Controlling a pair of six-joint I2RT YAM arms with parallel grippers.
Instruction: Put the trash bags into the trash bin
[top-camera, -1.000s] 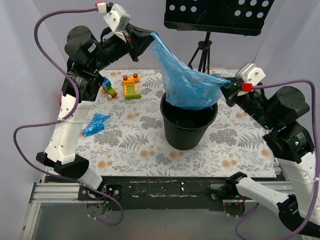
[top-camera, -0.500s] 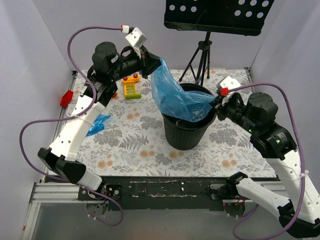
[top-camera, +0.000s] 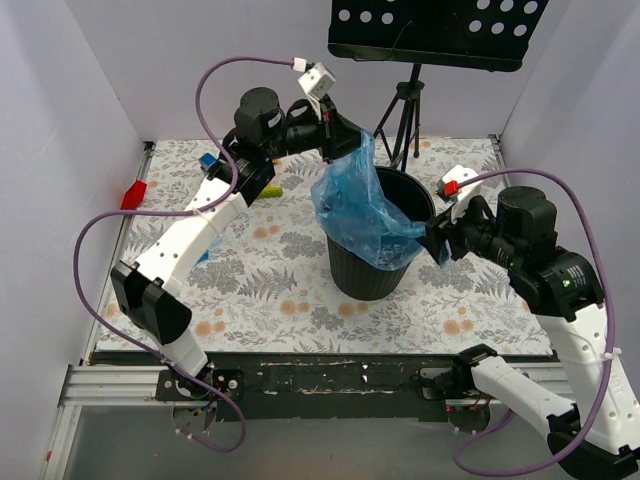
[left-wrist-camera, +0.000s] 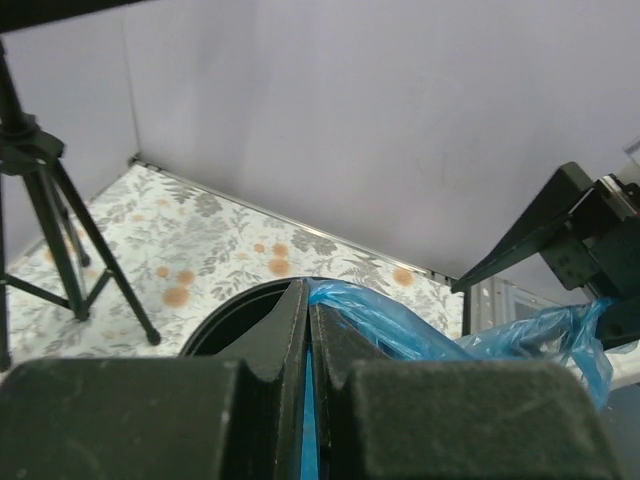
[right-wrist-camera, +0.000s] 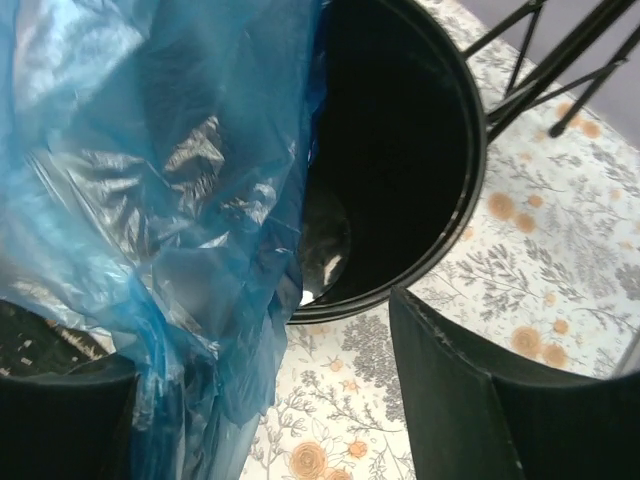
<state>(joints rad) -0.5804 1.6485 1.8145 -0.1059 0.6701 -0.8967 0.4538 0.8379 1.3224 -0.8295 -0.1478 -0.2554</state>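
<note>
A large loose blue trash bag (top-camera: 365, 210) hangs from my left gripper (top-camera: 352, 140), which is shut on its top edge above the far rim of the black trash bin (top-camera: 372, 275). The film drapes across the bin's mouth and down over its front left rim. In the left wrist view the fingers (left-wrist-camera: 308, 310) pinch blue film, with the bin's rim (left-wrist-camera: 225, 318) below. My right gripper (top-camera: 433, 240) stands open at the bin's right rim. In the right wrist view the trash bag (right-wrist-camera: 150, 200) still lies over its left finger, and the bin's dark inside (right-wrist-camera: 400, 150) shows.
A black perforated music stand (top-camera: 430, 30) on a tripod (top-camera: 400, 115) stands right behind the bin. Toy blocks (top-camera: 268, 190) lie behind the left arm on the floral cloth (top-camera: 270, 290). Purple cables loop above both arms.
My left gripper carried the bag's top right and down over the bin's far rim. My right gripper opened and let go of its corner, and the bag sagged lower.
</note>
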